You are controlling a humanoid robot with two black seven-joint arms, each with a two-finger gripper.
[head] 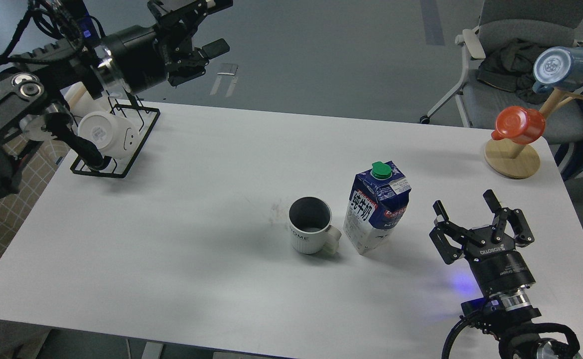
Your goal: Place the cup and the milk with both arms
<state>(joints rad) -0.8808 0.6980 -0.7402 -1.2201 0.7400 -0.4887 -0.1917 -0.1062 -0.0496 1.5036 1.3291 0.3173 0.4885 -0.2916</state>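
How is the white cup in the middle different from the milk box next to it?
The cup is short and round; the milk carton is tall and boxy, clearly taller. The cup is open on top, showing a dark grey inside; the milk carton is closed with a green cap. The cup is white with dark lettering and a handle; the milk carton is navy and white with printed characters. Both stand upright on the white table, side by side, and neither gripper holds them.
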